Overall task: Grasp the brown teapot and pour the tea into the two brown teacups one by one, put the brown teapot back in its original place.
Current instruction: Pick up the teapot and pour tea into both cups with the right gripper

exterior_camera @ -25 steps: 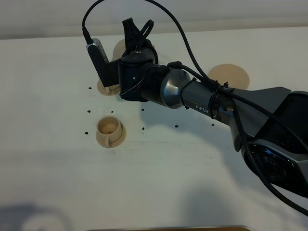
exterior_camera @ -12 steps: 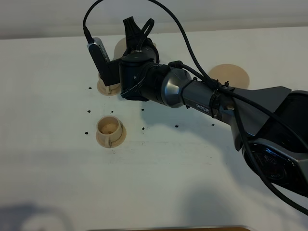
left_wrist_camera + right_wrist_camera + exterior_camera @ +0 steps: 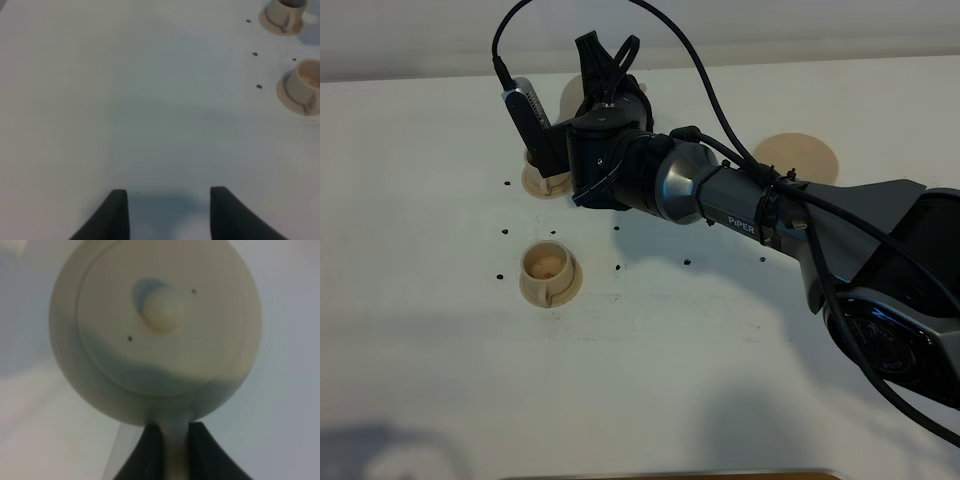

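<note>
My right gripper (image 3: 607, 60) reaches across to the far left and is shut on the loop handle of the brown teapot (image 3: 155, 330). In the exterior view only a sliver of the teapot (image 3: 572, 95) shows behind the wrist. It hangs just over the far teacup (image 3: 542, 182), which is mostly hidden by the wrist camera. The near teacup (image 3: 548, 265) stands on its saucer, open to view, a pale tan inside. The round coaster (image 3: 798, 157) lies bare at the back right. My left gripper (image 3: 170, 192) hovers open over bare table, both teacups (image 3: 302, 85) (image 3: 282, 15) well ahead of it.
The white table (image 3: 440, 330) carries several small dark dots around the cups. My right arm's forearm and cables cross the middle of the table from the right. The back edge of the table runs just behind the teapot.
The right wrist has turned very slightly with the teapot, so a little more of the teapot shows. The cups and the left gripper have not moved.
</note>
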